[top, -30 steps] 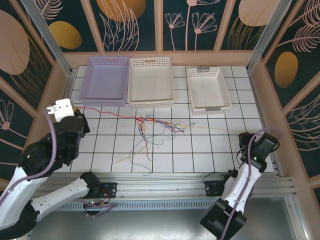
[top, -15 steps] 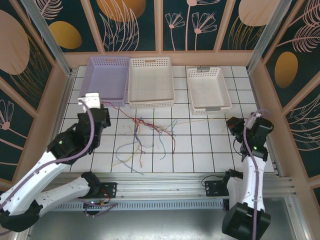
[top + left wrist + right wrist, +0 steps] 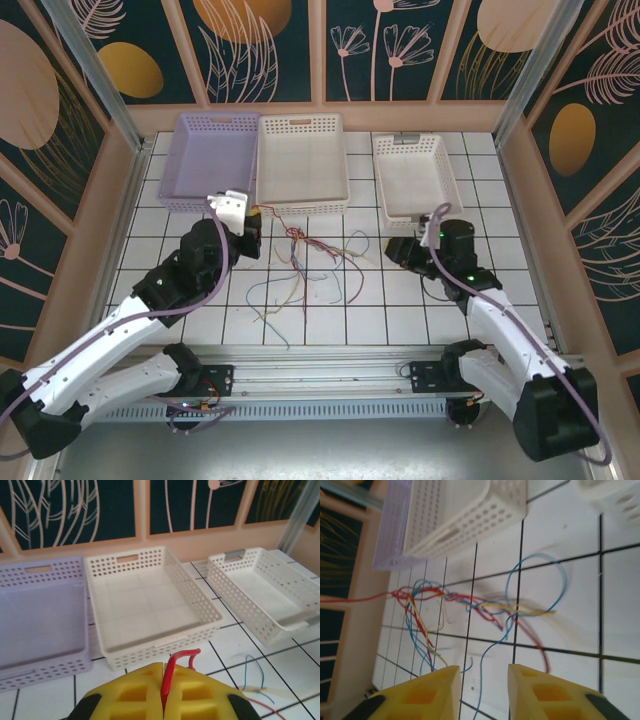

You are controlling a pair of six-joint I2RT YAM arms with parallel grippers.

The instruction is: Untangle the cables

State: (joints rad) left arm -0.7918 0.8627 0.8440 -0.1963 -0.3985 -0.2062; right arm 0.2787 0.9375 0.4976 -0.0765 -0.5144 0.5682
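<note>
Cables (image 3: 300, 247) bunch between my tools, both swung inward. My left tool (image 3: 162, 695) stays clamped on the red cable (image 3: 170, 666); my right tool (image 3: 483, 690) has parted.

one lilac basket (image 3: 205, 203); two white baskets (image 3: 303, 207); two arms (image 3: 130, 320); cables (image 3: 305, 250) in one tangle, strand count unclear

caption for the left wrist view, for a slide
Left gripper shut on a red cable, facing the middle white basket.

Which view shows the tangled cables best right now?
Right wrist: the cables lie close up, crossings of red, blue and yellow distinct. Top external shows the whole tangle, small. Left wrist shows one red cable pinched in its fingers.
</note>
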